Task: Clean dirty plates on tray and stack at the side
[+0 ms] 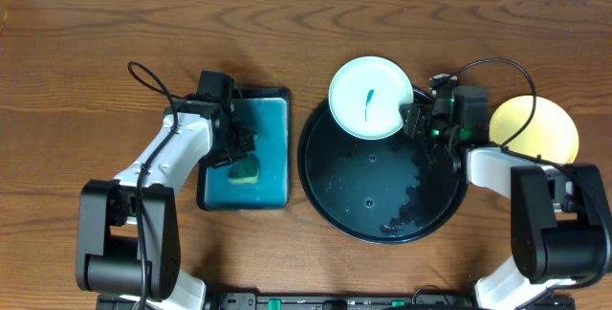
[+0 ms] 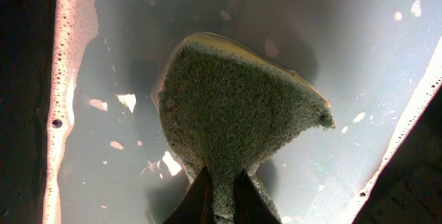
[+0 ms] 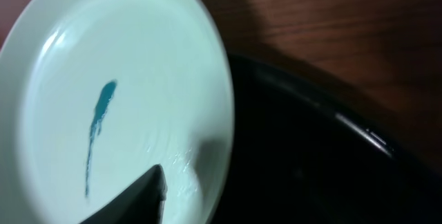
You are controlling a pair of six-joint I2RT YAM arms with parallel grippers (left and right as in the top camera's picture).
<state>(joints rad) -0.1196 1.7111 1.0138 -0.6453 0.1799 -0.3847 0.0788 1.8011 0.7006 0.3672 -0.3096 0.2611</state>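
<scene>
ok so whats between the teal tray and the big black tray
Nothing sits there. In the overhead view only a narrow bare strip of wooden table separates the teal tray from the black tray.

Wood-grain counter [image 1: 96,23], satin brown. The round tray [image 1: 330,181] is glossy black, beaded with water. The mint plate [image 1: 368,95] is smooth, with a soft sheen; the yellow plate [image 1: 550,123] looks matt. The sponge [image 2: 228,113] shows a coarse, porous green face over yellow foam. Suds edge the teal tray [image 1: 273,157].
</scene>
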